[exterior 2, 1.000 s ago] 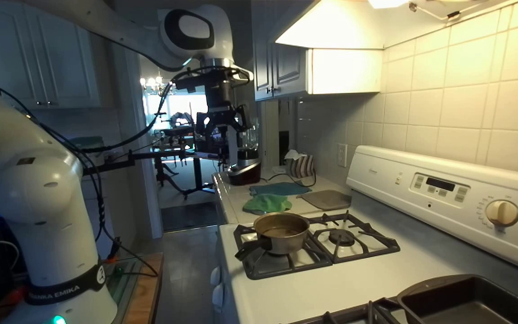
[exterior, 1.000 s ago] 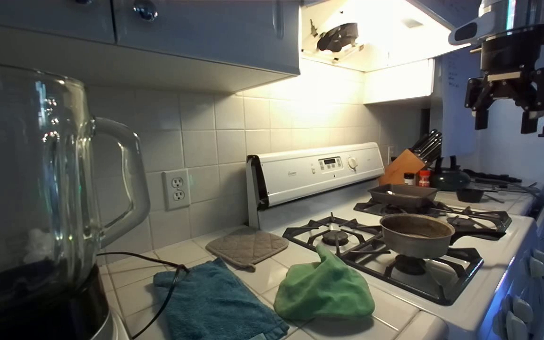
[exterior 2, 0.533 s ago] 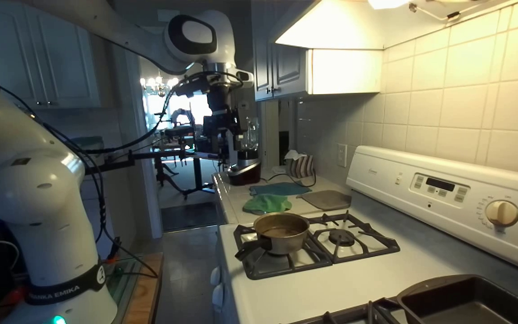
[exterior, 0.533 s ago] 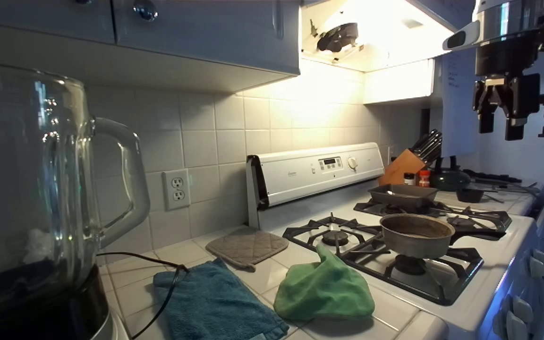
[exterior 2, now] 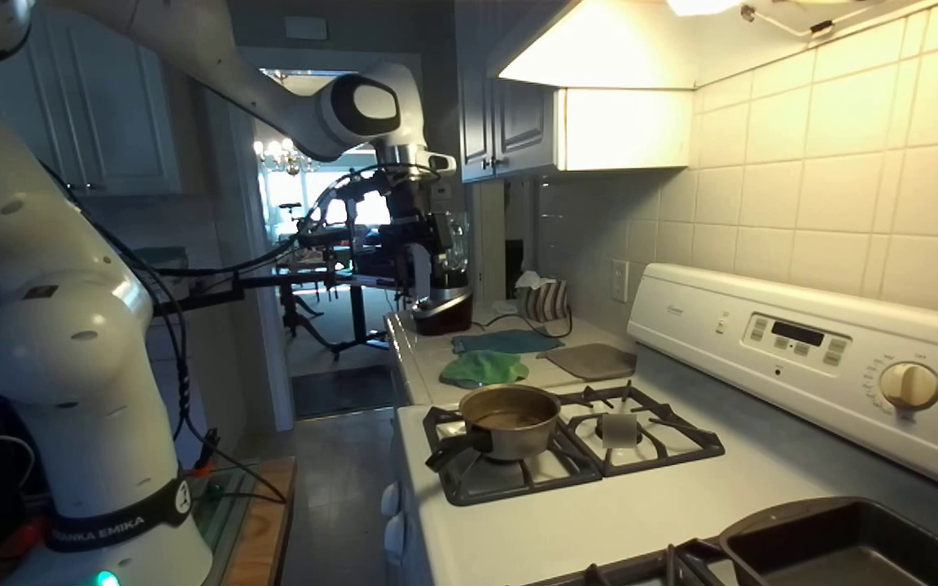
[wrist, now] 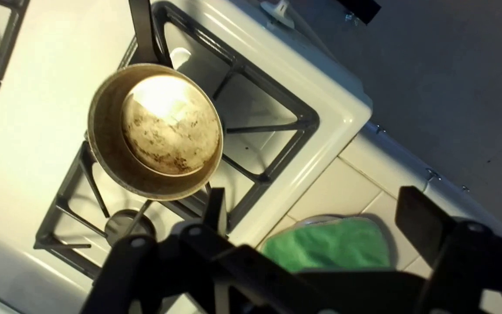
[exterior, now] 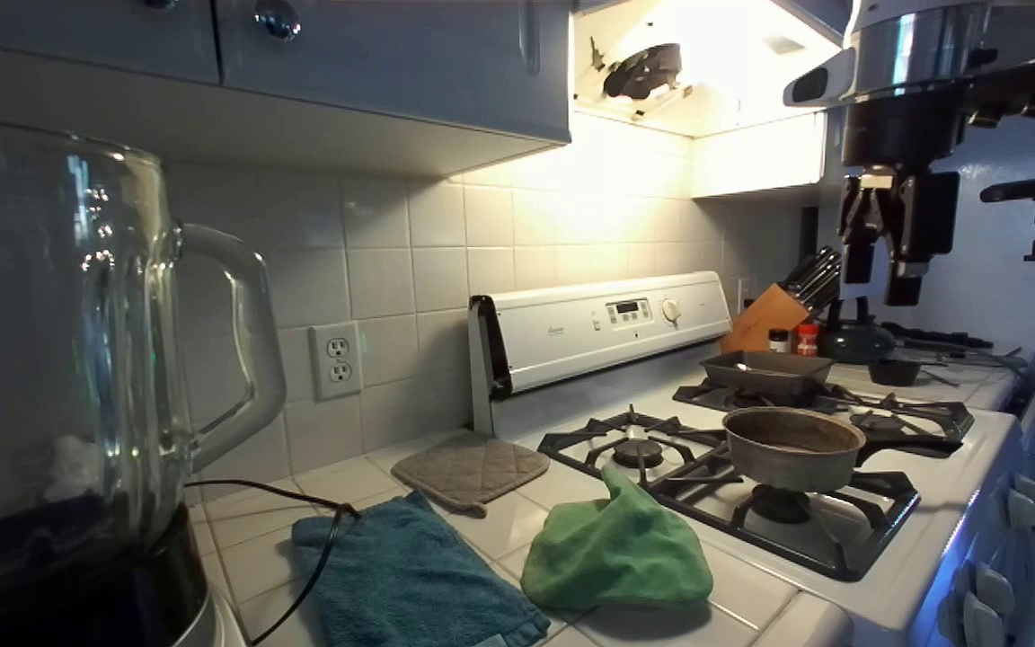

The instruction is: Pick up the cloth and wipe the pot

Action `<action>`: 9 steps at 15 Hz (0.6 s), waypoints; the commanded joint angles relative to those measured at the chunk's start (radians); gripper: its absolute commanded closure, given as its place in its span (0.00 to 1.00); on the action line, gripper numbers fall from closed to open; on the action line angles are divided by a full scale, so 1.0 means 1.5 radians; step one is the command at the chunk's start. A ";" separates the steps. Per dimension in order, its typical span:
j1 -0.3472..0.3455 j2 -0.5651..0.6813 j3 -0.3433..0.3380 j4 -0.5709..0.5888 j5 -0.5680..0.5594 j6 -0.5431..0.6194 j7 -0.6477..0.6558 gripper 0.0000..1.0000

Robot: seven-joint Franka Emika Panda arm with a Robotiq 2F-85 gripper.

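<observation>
Green cloth [wrist: 329,244] is lying below my gripper [wrist: 314,211], the pot [wrist: 170,135] likewise. I am holding the jaws wide apart.

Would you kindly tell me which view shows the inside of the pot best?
The wrist view: it looks down into the pot, showing its stained base and inner wall, though glare whitens part of the base. Both exterior views see it from the side: its outer wall and handle show, but only part of the inside.
</observation>
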State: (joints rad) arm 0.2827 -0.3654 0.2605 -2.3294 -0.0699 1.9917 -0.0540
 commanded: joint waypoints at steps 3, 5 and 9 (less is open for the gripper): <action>0.006 0.143 0.030 0.104 -0.007 0.036 0.000 0.00; 0.009 0.184 0.041 0.133 -0.013 0.035 0.003 0.00; 0.022 0.258 0.057 0.189 -0.021 0.028 0.013 0.00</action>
State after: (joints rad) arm 0.2980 -0.0763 0.3323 -2.1353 -0.0740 2.0471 -0.0542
